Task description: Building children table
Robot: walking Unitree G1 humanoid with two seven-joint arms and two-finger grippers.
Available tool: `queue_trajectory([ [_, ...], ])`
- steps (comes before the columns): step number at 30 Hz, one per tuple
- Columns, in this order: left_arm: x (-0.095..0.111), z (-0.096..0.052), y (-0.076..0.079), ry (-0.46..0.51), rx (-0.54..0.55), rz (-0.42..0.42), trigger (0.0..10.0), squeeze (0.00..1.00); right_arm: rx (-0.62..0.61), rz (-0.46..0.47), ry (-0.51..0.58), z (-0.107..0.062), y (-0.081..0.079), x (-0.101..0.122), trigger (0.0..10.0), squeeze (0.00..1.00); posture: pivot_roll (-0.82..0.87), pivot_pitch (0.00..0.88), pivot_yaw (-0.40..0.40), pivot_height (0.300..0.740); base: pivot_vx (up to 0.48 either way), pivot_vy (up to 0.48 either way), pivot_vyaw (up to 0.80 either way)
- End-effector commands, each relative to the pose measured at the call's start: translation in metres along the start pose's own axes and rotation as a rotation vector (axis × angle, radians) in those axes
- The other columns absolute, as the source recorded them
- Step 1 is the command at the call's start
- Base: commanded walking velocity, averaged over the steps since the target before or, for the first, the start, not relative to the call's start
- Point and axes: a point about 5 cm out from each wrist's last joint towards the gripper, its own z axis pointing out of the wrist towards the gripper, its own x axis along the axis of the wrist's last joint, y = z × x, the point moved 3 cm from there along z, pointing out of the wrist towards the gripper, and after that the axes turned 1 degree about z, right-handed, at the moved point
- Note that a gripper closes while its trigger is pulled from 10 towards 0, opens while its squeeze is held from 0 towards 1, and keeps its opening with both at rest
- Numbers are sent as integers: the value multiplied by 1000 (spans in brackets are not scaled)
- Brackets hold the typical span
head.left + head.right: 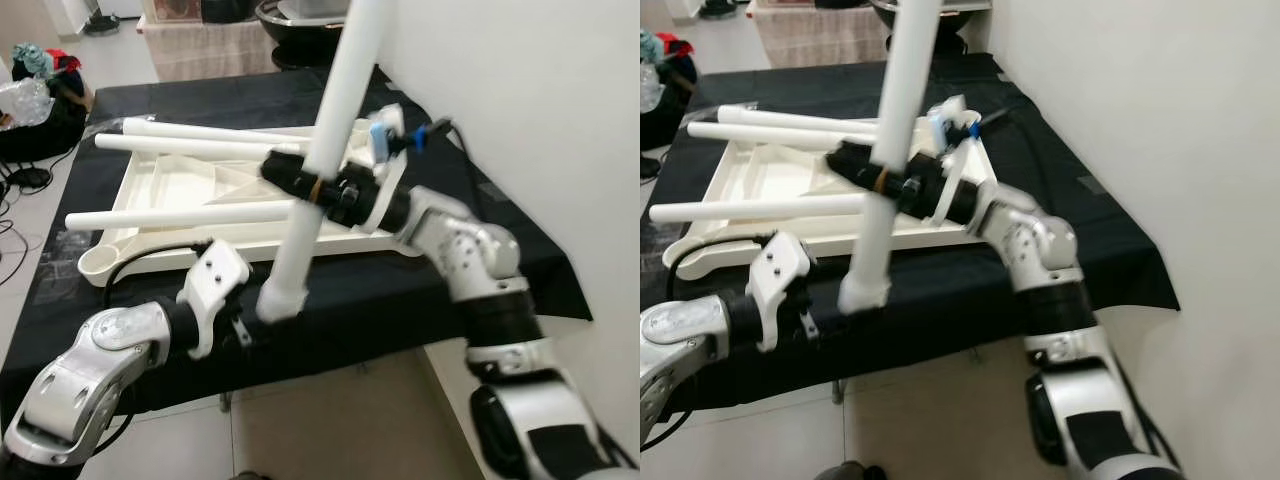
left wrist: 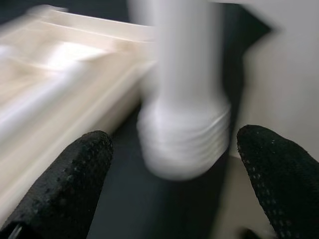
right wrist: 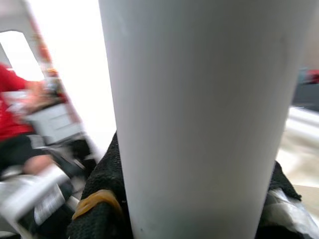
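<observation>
I grip the table leg [image 1: 330, 130] in right gripper [image 1: 305, 185] | left gripper [image 2: 174, 164] spread wide beneath its threaded end, to guide | tabletop [image 1: 150, 190] waits upside-down.

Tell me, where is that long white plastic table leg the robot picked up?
The long white plastic table leg stands tilted in the right gripper, above the upturned white tabletop; its ribbed end hangs between the open left gripper's fingers.

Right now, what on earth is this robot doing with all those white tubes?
It is putting together a small table. The right gripper is clamped around a white table leg, holding it up at a slant. The left gripper is open just at the leg's threaded lower end. The white tabletop lies upside down on a black-covered table, with three other legs lying across it.
</observation>
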Motion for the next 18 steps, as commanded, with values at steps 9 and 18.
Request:
queue_trajectory([
  [9,3,-1,-22,18,178,23,10000,0,-415,-160,33,-32,57,28,0,0,102,88,-13,740,0,0,0],
  [18,10,14,-3,123,297,-122,10000,0,-767,-385,189,-56,79,71,10000,0,95,93,-13,740,0,0,0],
])
